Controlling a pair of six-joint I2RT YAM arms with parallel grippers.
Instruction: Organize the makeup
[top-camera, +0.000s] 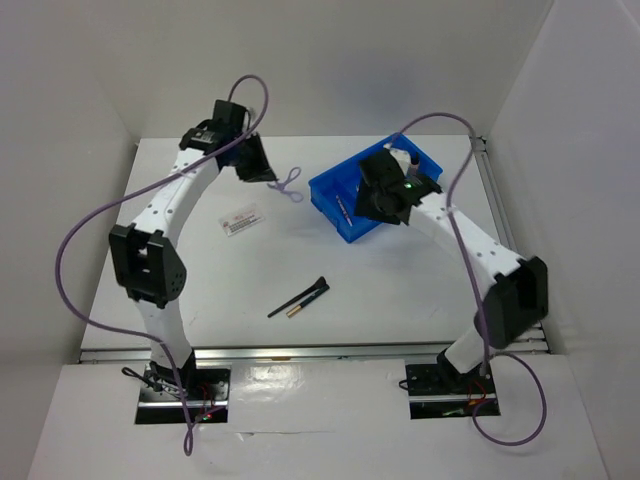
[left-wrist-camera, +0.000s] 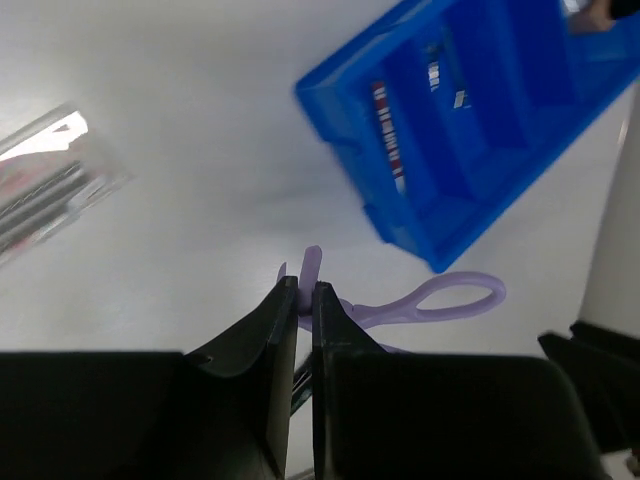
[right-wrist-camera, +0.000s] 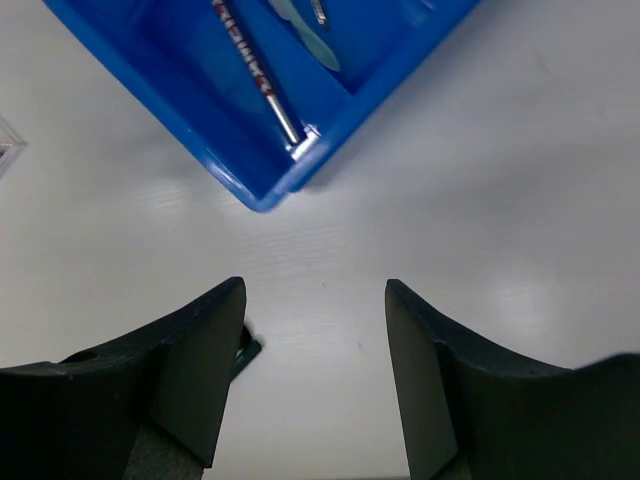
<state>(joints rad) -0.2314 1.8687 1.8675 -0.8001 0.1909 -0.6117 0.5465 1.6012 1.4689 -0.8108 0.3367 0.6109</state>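
Tightly, left fingers (left-wrist-camera: 283, 312) pinch scissors (left-wrist-camera: 440, 300) (lilac).

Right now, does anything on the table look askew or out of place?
The blue tray sits skewed to the table edges. A clear plastic case and black brushes lie loose outside it, and the left gripper pinches the lilac scissors. Nothing looks spilled or damaged.

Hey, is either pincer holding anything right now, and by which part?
The left pincer pinches the lilac scissors at the end opposite the visible finger loop. The right pincer is open and empty.
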